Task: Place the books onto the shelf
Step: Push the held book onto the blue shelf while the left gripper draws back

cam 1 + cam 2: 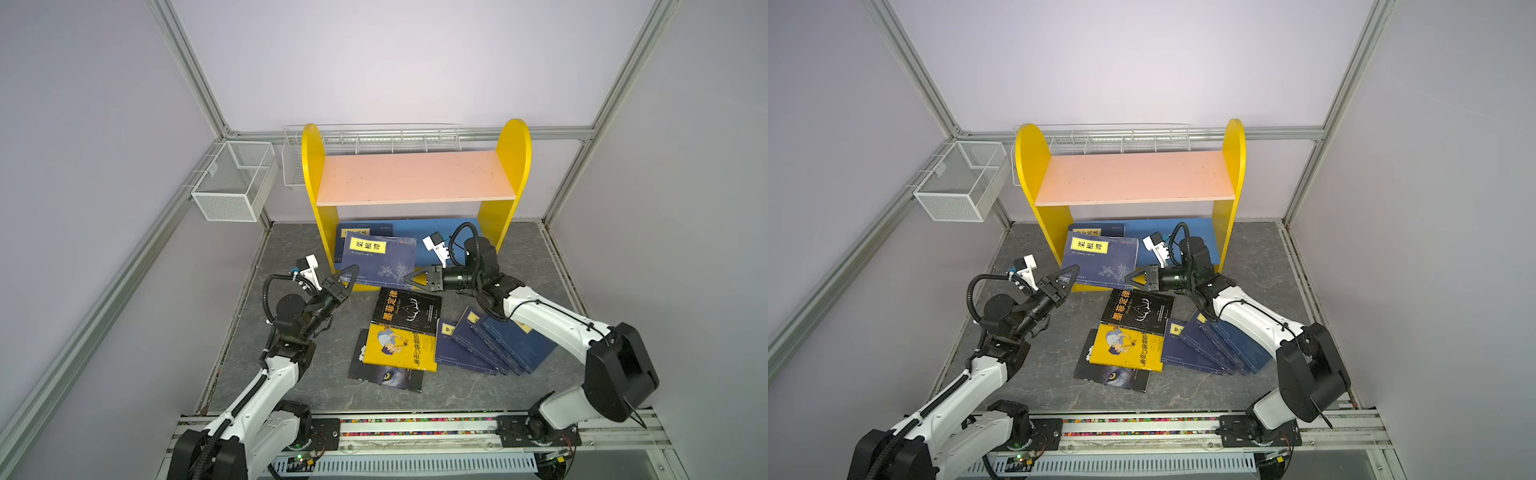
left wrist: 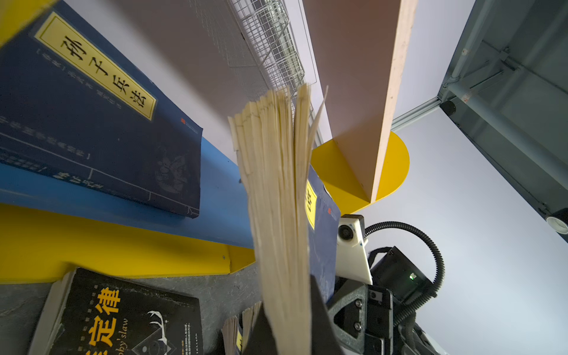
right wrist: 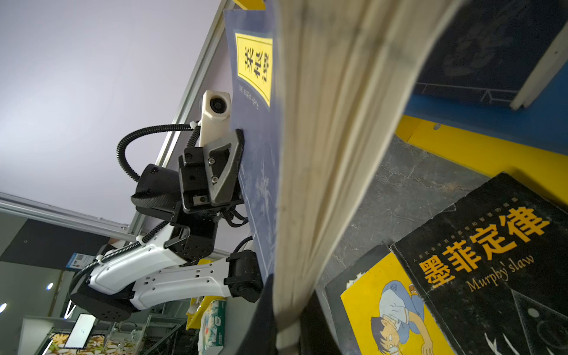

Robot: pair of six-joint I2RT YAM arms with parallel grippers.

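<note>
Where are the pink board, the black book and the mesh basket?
pink board (image 1: 415,176): in a top view, its bare top.
black book (image 1: 409,309): in a top view, cover centre.
mesh basket (image 1: 226,205): in a top view, front wall.

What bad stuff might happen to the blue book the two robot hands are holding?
1. The left gripper and right gripper pinch the held navy book only at its lower corners, and its pages fan loose, so it might flop or slip out.
2. Going in, it might bump the flat book lying on the blue lower board, or catch the edge of the pink upper board.
</note>
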